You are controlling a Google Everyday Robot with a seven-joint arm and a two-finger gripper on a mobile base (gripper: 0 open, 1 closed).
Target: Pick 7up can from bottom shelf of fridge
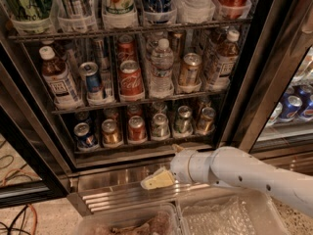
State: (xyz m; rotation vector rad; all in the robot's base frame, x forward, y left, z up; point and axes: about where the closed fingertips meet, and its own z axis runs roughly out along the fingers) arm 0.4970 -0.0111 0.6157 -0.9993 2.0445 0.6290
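Observation:
The fridge (pixel 34 146) stands open, with a ribbed steel base (pixel 112 195). Its bottom shelf (pixel 142 145) holds a row of short cans. The 7up can (pixel 159 125), with a silver top and a pale silvery-green body, stands fourth from the left, between a red-orange can (pixel 136 128) and another silvery can (pixel 183 119). My gripper (pixel 159 165) is open and empty, below and in front of the shelf over the steel base. One pale yellow finger (pixel 157 179) points left. The tip of the other shows near the shelf edge, just below the can to the right of the 7up can.
A blue can (pixel 84 133) and a gold-brown can (pixel 110 131) stand at the shelf's left. The rack above holds bottles and cans (pixel 161 67). A second cooler with blue cans (pixel 293 106) is at the right. Clear plastic bins (pixel 225 214) sit below my arm. Cables (pixel 19 214) lie on the floor at left.

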